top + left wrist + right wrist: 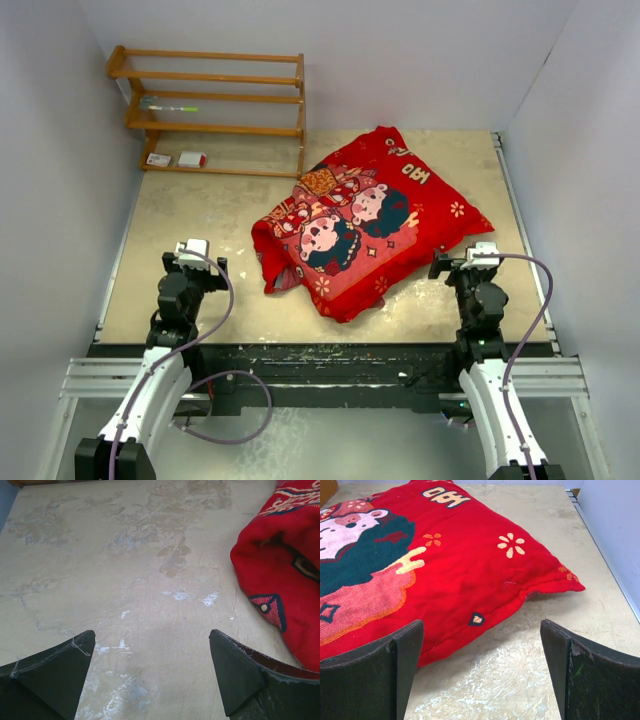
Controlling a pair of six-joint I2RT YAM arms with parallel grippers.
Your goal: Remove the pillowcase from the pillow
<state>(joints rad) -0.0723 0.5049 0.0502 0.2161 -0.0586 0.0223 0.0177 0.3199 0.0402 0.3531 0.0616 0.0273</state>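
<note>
The red pillowcase [365,220], printed with cartoon faces, flowers and lettering, lies plump in the middle of the table and fully covers the pillow, which is hidden inside. My left gripper [193,250] is open and empty, to the left of the case; its wrist view shows the case's bunched end [280,565] at the right, beyond the right fingertip. My right gripper [478,255] is open and empty, just off the case's right corner; its wrist view shows the case's seamed edge [470,580] ahead and left of the gripper [482,632].
A wooden shelf rack [210,105] stands at the back left with small items on and under it. White walls close in the table on three sides. The worn beige tabletop [130,570] shows bare between the left gripper and the case.
</note>
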